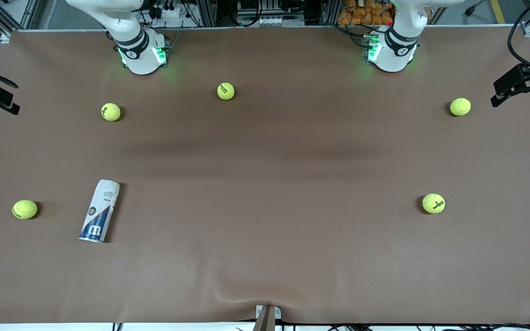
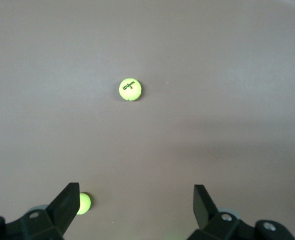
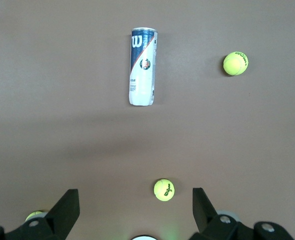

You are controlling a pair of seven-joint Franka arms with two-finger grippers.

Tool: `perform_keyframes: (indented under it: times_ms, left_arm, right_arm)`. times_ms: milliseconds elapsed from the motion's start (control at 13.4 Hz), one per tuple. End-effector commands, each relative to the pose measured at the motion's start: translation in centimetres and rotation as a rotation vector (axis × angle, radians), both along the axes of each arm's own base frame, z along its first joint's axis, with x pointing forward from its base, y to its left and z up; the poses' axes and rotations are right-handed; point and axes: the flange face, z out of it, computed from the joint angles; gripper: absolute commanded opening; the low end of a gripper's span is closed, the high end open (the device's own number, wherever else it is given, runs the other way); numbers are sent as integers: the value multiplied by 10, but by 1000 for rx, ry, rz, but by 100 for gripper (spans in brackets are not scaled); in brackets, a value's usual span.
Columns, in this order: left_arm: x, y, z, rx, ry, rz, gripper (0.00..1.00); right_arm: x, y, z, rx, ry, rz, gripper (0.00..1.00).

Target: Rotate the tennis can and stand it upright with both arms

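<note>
The tennis can [image 1: 100,210] lies on its side on the brown table, toward the right arm's end. Its dark-blue "W" end points toward the front camera and its white end toward the robots. It also shows in the right wrist view [image 3: 143,67]. My right gripper [image 3: 136,196] is open and empty, high over the table, well apart from the can. My left gripper [image 2: 136,192] is open and empty, high over the left arm's end of the table; the can is out of its view. In the front view the arms' bases and grippers show, the right [image 1: 141,53] and the left [image 1: 391,50].
Several yellow-green tennis balls lie scattered. One ball [image 1: 25,209] is beside the can, one [image 1: 111,111] lies between the can and the right base, one [image 1: 226,91] is mid-table, and two [image 1: 460,106] [image 1: 433,203] are at the left arm's end. My black grippers hang over the table ends.
</note>
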Motion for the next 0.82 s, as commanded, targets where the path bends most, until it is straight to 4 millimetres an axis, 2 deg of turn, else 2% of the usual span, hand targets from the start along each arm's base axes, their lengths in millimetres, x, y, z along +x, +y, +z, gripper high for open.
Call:
perform_keyframes:
  times_ms: [0,224,449,599,673,748]
  left_arm:
    - [1,5,-1,22,-6,-16,100]
    - [5,10,-3,20,-1,-11,100]
    - [9,0,-7,20,7,-33,100]
    - [15,-3,-17,15,25,-43,100]
    - [20,-2,-25,15,41,-42,100]
    - [20,0,-24,14,38,-37,100]
  right_arm:
    - [24,0,-34,-3,33,-12,100]
    - [68,10,-104,-7,75,10,100]
    - [111,16,-192,-11,92,23,100]
    - [130,11,-248,-14,101,19,100]
    - [134,7,-273,-14,119,13,100]
    - [135,4,-295,-12,148,7,100]
